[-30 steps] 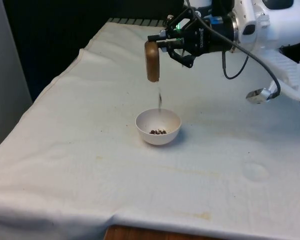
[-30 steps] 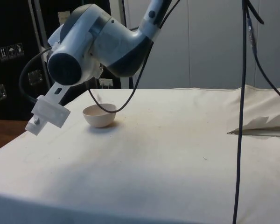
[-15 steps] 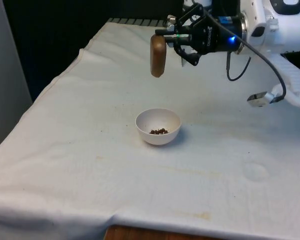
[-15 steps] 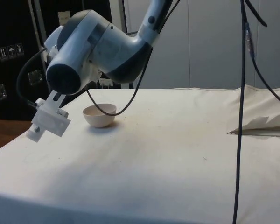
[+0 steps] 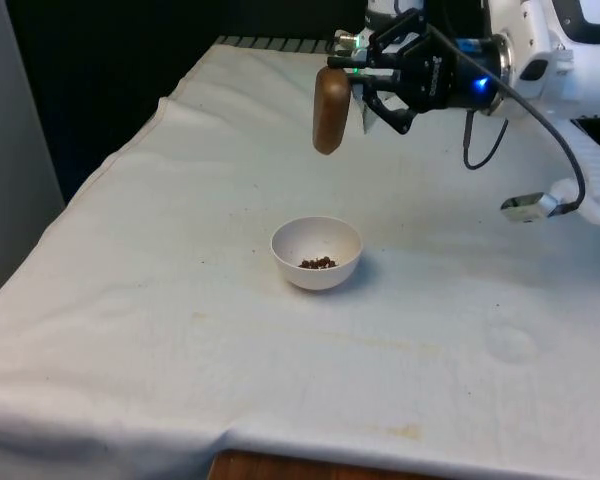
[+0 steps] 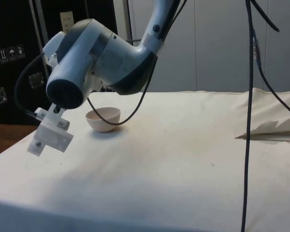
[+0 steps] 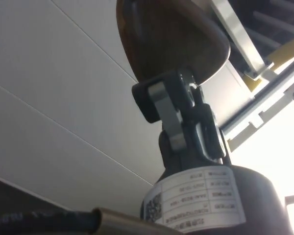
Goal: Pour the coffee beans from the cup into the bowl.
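A brown cup (image 5: 330, 110) hangs upended high above the table, roughly above the white bowl (image 5: 316, 252). My gripper (image 5: 355, 92) is shut on the brown cup, and it reaches in from the front view's right. Dark coffee beans (image 5: 317, 263) lie in the bottom of the bowl. In the wrist view the brown cup (image 7: 171, 36) sits clamped by a finger (image 7: 169, 112). In the side view the white bowl (image 6: 103, 119) stands on the cloth behind the arm's wrist, which hides the cup.
The white cloth (image 5: 180, 330) covers the whole table, with faint stains near the front edge. A black cable (image 6: 249, 116) hangs down at the right of the side view. The cloth is rumpled at the side view's far right.
The cup has risen and moved a little towards the front view's right, still roughly above the bowl. The falling beans seen one second ago have stopped.
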You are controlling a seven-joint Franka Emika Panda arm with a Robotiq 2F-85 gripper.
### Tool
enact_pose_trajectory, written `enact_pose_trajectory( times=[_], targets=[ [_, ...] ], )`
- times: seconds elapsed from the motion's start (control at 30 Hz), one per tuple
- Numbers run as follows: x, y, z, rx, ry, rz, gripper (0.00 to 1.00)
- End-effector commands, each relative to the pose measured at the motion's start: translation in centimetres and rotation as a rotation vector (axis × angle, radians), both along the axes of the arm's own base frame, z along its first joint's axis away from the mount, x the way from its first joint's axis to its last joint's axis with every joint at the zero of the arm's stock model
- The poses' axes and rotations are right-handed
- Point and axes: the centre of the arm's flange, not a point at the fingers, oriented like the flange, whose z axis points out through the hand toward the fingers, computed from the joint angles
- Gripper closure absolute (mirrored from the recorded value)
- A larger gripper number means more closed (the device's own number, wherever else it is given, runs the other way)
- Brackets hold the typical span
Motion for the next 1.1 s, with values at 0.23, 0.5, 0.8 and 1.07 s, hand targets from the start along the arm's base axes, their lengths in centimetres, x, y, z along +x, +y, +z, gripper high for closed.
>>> enact_pose_trajectory(
  times=[0.23,0.5,0.8,1.07],
  targets=[
    [-0.2,0.5,-0.5,-0.020,-0.023,0.012,1.00],
    [-0.2,0.4,-1.0,-0.047,-0.031,0.022,1.00],
    [-0.2,0.4,-1.4,-0.084,-0.038,0.032,1.00],
    [-0.2,0.5,-1.3,-0.087,-0.040,0.032,1.00]
  ],
)
